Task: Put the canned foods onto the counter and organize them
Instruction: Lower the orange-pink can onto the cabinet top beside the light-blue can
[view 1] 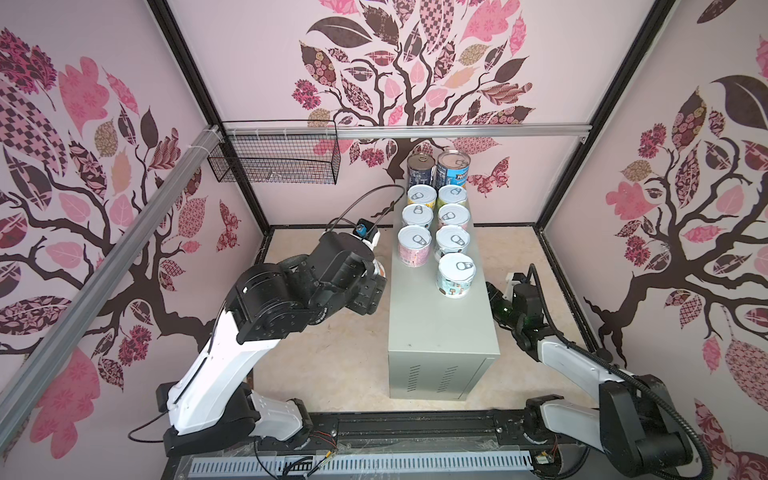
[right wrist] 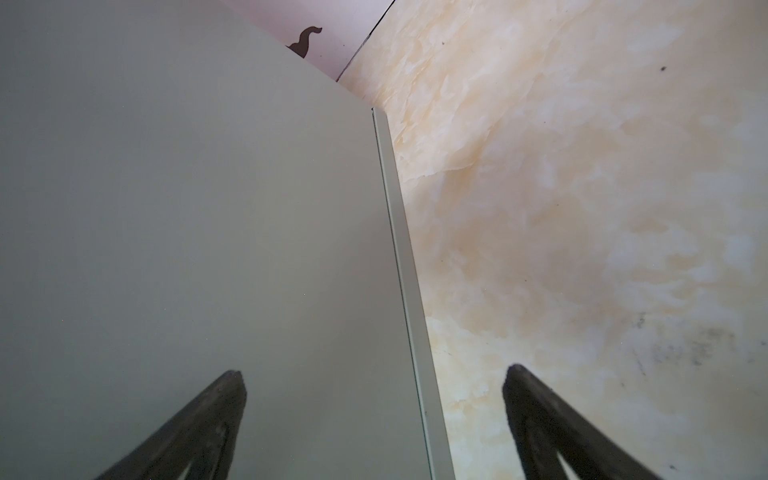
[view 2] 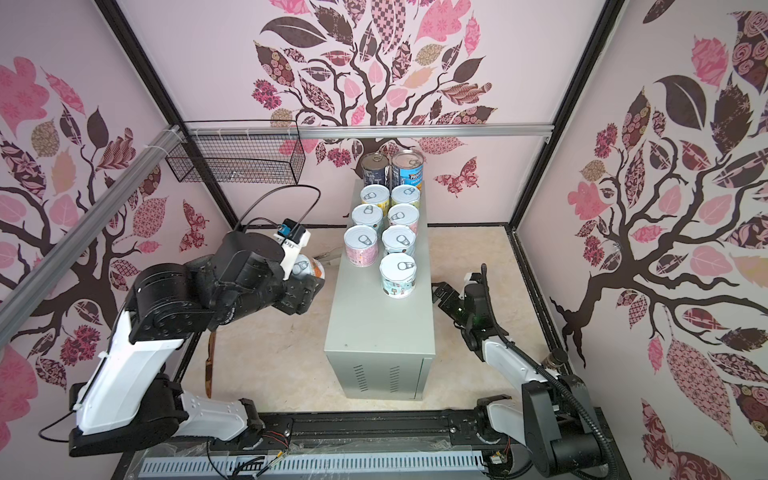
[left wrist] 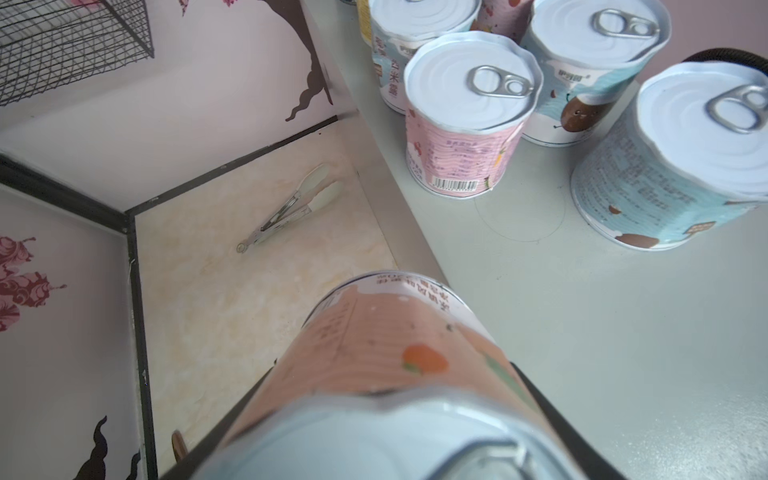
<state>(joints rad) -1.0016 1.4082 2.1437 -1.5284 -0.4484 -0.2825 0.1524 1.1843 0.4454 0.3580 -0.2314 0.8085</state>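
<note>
Clearly the left gripper [view 2: 309,279] is clamped around a peach-labelled can [left wrist: 374,332], held tilted at the left edge of the counter [view 1: 440,324] — partly above the floor [left wrist: 232,299]. Released here, or set down at this tilt, it could topple off. The free spot lies just beside the pink can [view 1: 414,245] and the teal can [view 1: 456,275]; a careless slide might knock either. The right gripper [right wrist: 376,372] hangs wide and empty, low beside the counter's right wall.
</note>
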